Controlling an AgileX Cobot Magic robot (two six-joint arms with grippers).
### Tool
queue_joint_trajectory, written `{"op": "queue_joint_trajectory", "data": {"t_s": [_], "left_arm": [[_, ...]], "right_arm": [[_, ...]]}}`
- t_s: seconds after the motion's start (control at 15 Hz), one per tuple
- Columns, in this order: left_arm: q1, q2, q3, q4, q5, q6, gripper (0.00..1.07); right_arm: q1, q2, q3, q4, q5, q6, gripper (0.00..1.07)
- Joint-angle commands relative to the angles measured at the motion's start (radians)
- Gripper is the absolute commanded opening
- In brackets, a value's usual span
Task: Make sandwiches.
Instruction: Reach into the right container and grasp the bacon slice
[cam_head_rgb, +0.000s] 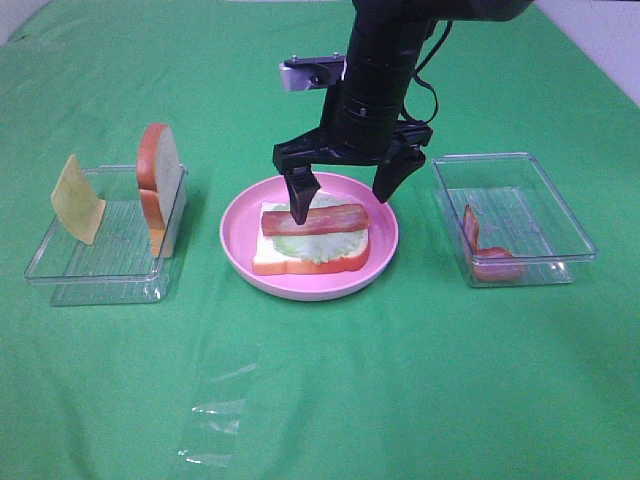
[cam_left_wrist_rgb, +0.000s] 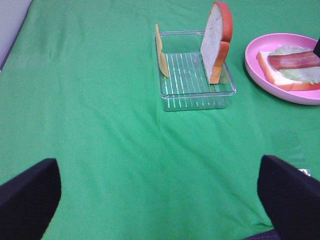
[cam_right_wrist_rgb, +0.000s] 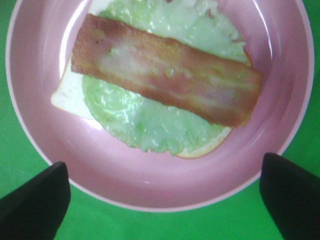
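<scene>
R claw (cam_head_rgb: 343, 203) hangs spread wide & empty just above the half-built sandwich (cam_head_rgb: 310, 262) on the pink plate (cam_head_rgb: 240, 225); L claw (cam_left_wrist_rgb: 160, 200) is likewise agape, high over the green counter (cam_left_wrist_rgb: 100, 125). Pieces look light, slick toy stuff, bacon (cam_head_rgb: 315, 219) & lettuce (cam_head_rgb: 330, 243) prob floppy, so pinch at edges, e.g. the upright bread slice (cam_head_rgb: 158, 175) by its crust. Count: bread x2 (1 on plate, 1 in left tray (cam_head_rgb: 60, 272)), lettuce x1, cheese (cam_head_rgb: 77, 200) x1, bacon x1 (on stack), small round red slices x2 (in right tray (cam_head_rgb: 565, 225)).

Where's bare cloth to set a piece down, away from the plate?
Widest free patch: cloth in front of the plate and right tray. Also bare: behind the left tray, toward the far edge. A clear wrapper lies front left. Crowded: over the plate, where the open right tool hangs, and the narrow gaps between plate and trays.
</scene>
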Motion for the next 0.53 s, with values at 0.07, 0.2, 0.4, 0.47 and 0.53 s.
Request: {"op": "queue_joint_trajectory", "data": {"t_s": [0.07, 0.2, 0.4, 0.47, 0.53], "left_arm": [[-0.002, -0.001, 0.001, 0.002, -0.004, 0.001, 1.0], [-0.002, -0.001, 0.001, 0.002, -0.004, 0.001, 1.0], [-0.002, -0.001, 0.001, 0.002, -0.004, 0.001, 1.0], [-0.002, -0.001, 0.001, 0.002, -0.004, 0.001, 1.0], [-0.002, -0.001, 0.001, 0.002, -0.004, 0.001, 1.0]], "right_arm": [[-0.002, -0.034, -0.005, -0.043, 0.07, 0.036, 0.99], [-0.019, -0.069, -0.005, -0.056, 0.093, 0.047, 0.98], [-0.095, -0.099, -0.005, -0.033, 0.16, 0.059, 0.98], [-0.162, -0.109, -0.004, -0.032, 0.216, 0.06, 0.98], [-0.19, -0.113, -0.002, -0.032, 0.225, 0.06, 0.98]]}}
